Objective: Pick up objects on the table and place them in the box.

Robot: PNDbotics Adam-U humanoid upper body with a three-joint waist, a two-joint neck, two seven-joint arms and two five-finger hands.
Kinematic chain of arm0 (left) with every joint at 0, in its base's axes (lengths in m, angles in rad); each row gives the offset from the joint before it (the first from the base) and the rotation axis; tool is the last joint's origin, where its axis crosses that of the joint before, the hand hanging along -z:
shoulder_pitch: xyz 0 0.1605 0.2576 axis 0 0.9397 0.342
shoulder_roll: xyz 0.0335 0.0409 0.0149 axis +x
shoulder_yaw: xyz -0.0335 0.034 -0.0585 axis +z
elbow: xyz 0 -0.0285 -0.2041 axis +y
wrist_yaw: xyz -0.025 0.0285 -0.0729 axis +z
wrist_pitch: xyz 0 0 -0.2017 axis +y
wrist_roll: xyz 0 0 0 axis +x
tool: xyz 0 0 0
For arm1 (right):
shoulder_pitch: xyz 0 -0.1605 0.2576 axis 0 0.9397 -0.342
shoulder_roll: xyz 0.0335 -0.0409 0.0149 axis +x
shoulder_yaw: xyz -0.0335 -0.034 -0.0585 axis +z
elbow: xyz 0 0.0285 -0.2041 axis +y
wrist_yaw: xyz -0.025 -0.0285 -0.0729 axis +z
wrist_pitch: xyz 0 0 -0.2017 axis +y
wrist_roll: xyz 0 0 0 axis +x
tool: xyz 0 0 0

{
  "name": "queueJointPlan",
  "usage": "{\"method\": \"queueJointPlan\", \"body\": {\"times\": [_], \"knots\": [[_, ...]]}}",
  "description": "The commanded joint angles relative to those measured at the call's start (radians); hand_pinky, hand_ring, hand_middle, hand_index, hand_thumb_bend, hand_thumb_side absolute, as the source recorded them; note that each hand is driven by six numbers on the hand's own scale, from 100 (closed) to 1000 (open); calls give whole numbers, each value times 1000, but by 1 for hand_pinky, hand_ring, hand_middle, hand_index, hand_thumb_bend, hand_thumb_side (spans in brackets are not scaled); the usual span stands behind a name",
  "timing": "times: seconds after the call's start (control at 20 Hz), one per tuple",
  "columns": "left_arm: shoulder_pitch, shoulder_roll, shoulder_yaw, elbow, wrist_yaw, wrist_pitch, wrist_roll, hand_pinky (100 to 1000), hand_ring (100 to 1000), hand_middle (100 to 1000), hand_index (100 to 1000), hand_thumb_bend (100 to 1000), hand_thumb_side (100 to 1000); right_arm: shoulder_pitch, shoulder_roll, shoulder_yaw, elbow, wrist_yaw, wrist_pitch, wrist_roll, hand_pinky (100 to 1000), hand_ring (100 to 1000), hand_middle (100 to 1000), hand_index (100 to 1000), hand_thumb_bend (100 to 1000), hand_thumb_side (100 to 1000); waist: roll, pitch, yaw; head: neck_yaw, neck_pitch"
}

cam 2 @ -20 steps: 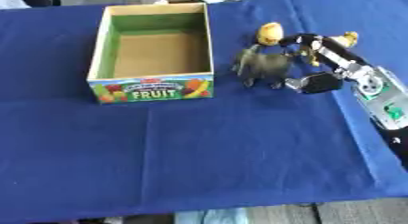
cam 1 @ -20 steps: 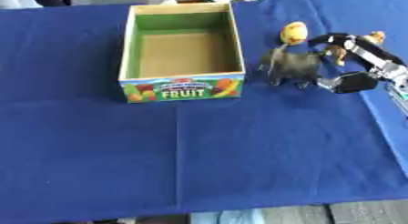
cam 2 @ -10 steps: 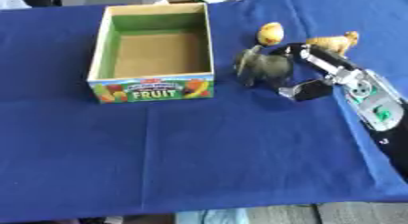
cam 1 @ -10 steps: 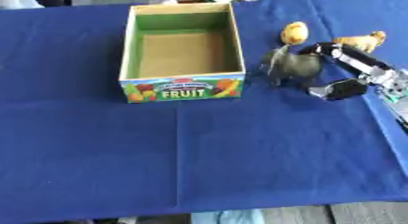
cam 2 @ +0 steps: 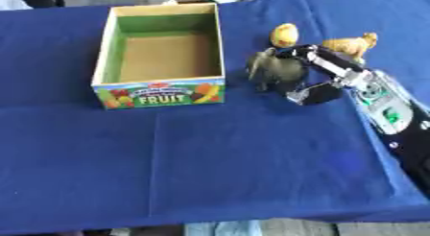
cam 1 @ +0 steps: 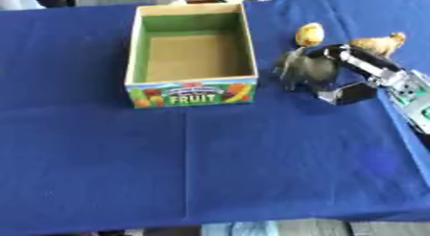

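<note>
Right hand (cam 2: 323,81): your fingers (cam 2: 309,53) curve over the far side of the grey animal (cam 2: 274,69), with the thumb (cam 2: 312,94) bent in at its near right side; the hand is still open around the toy. The animal stands on the cloth, just right of the box.

Right arm (cam 2: 382,108): comes in from the right edge, silver at the wrist, black further back.

Yellow piece (cam 2: 284,35): rounded, on the cloth just beyond the grey animal, apart from your hand.

Tan animal (cam 2: 350,43): on the cloth just behind your fingers, right of the yellow piece.

Box (cam 1: 193,92): open top, green inner walls, brown floor, nothing inside; near wall reads FRUIT. It sits left of the toys.

Cloth (cam 1: 210,163): blue, covers the table.

Left hand: you have it out of view.
</note>
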Motion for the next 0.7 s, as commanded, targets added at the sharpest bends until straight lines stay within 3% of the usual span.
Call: {"method": "queueJointPlan", "body": {"times": [0.05, 0.1, 0.3, 0.4, 0.7], "knots": [[-5, 19, 3, -15, 2, -2, -2, 585, 589, 653, 721, 201, 504, -15, -17, -2, -3, 22, 8, -20, 968, 808, 586, 779, 258, 304, -1, -19, 0, -1, 5], [-5, 19, 3, -15, 2, -2, -2, 585, 589, 653, 721, 200, 504, -15, -17, -2, -2, 25, 11, -24, 907, 768, 533, 741, 208, 310, -1, -19, 0, -1, 5], [-5, 19, 3, -15, 2, -2, -3, 585, 589, 654, 721, 199, 504, -10, -15, -2, -1, 15, 22, -36, 819, 701, 431, 650, 101, 308, -2, -19, -1, -1, 5], [-5, 19, 3, -15, 2, -2, -2, 585, 589, 654, 721, 199, 504, -8, -15, -4, -1, 5, 28, -46, 796, 673, 377, 604, 100, 307, -2, -19, -1, -1, 5], [-5, 19, 3, -15, 1, -1, -2, 585, 588, 654, 721, 199, 504, -12, -19, -5, -19, -22, 37, -64, 783, 646, 316, 582, 100, 328, -3, -20, -2, -1, 5]]}}
